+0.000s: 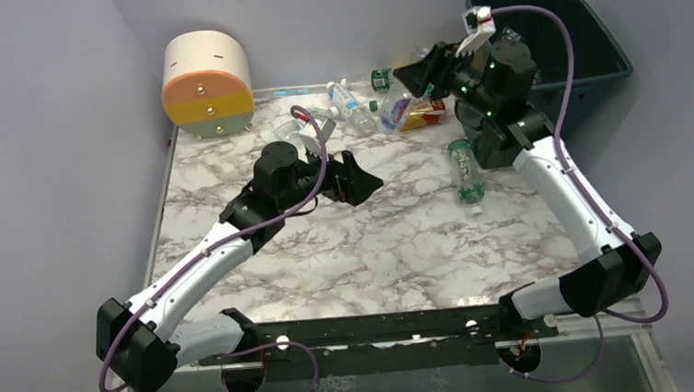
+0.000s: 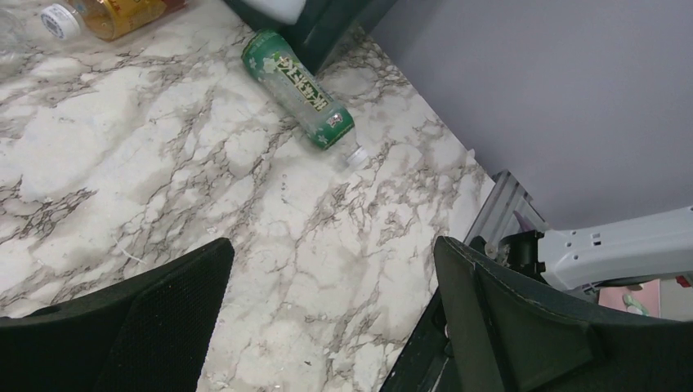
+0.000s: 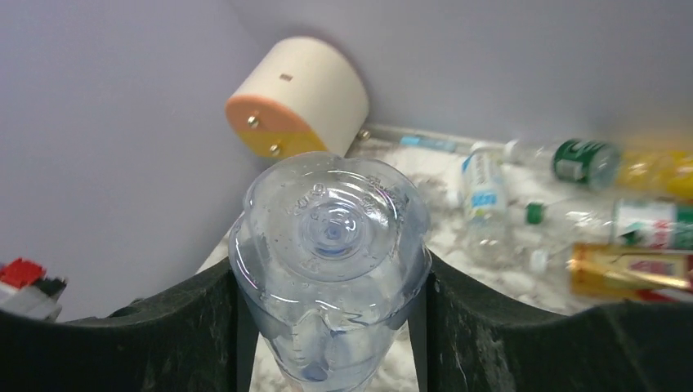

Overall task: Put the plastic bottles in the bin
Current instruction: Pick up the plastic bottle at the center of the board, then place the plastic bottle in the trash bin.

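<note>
1 dark teal bin (image 1: 603,60) stands at the far-right corner of the marble bench (image 1: 402,247). R arm's pincer (image 1: 420,76), just left of the bin & aimed away from it, is clenched on a clear bottle (image 3: 331,245). L pincer (image 2: 331,318) hangs released over mid-bench. A green-label bottle (image 2: 301,88) lies ahead to its right, long axis near-to-far, cap nearest. Approx 6 loose bottles (image 1: 355,103) litter the far edge.
</note>
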### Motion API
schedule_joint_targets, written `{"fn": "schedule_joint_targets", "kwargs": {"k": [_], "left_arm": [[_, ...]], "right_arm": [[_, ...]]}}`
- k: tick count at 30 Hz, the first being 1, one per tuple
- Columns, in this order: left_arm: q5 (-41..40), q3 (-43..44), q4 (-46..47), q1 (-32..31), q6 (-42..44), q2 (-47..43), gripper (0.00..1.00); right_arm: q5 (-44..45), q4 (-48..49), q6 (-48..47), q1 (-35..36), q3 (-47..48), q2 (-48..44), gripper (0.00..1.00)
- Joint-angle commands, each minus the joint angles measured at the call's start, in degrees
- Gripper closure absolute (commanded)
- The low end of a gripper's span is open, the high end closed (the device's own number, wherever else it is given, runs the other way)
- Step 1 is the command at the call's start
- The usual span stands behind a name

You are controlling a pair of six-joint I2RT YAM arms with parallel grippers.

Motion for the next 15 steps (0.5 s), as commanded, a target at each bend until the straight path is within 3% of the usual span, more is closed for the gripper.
{"fn": "schedule_joint_targets", "kwargs": {"k": [1,15], "left_arm": [[-1.92,-0.03,-1.35,0.08,1.22,-2.00,0.01],[-1.91,-2.18,-1.77,0.13,1.47,-2.80,0.01]], "right_arm": [[9.16,-6.20,-9.20,-3.34,8.84,1.63,0.40],[22.27,-4.86,-14.86,-18.44,24.41,10.56,0.38]]}}
